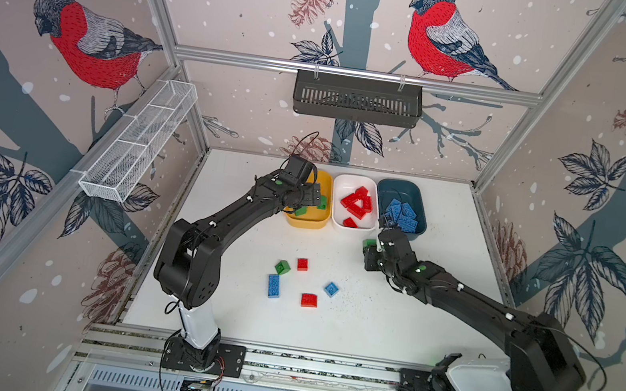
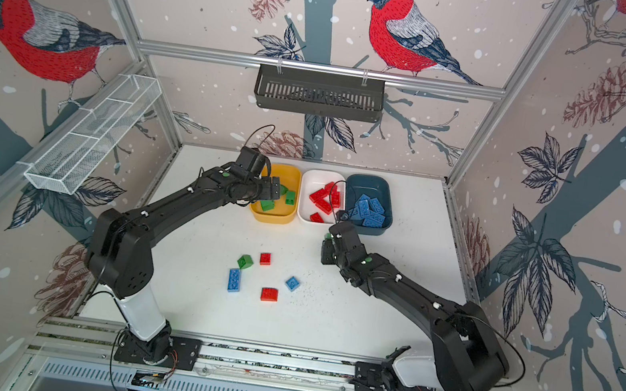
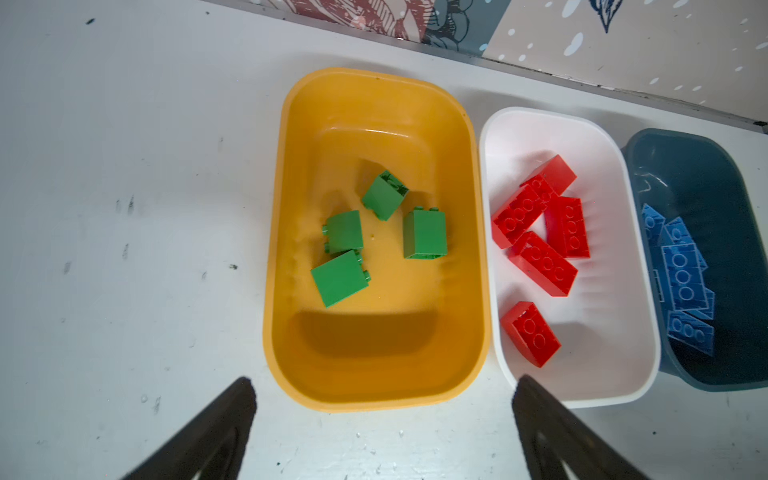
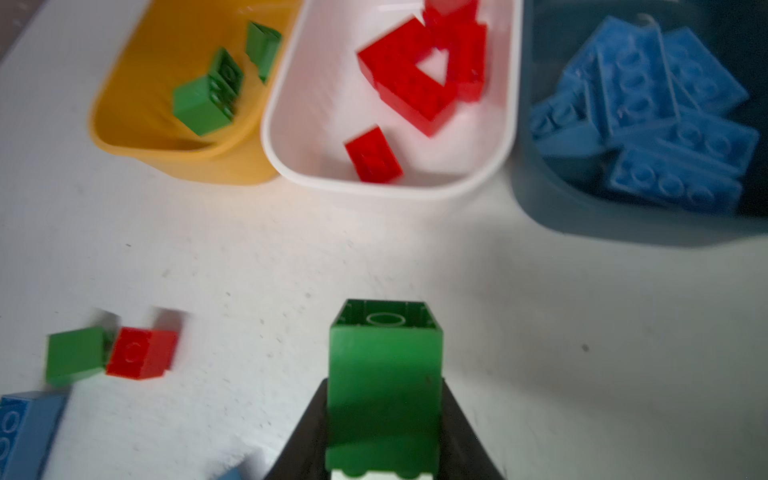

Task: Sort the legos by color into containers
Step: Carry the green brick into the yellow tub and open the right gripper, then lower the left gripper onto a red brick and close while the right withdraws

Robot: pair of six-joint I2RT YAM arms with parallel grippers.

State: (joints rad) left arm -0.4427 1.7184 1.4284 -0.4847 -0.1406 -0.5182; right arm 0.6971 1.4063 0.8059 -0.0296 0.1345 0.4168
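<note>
One green brick (image 4: 384, 353) sits clamped in your right gripper (image 4: 384, 384); your left gripper (image 3: 384, 381) hangs spread wide, holding nothing, the yellow tub (image 3: 291, 187) just below it.

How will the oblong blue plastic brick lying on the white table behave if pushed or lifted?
The oblong blue plastic brick looks rigid, so it probably keeps its shape when gripped. It lies flat, studs up, so a push should slide it, not roll it. Its smooth sides might slip.
</note>
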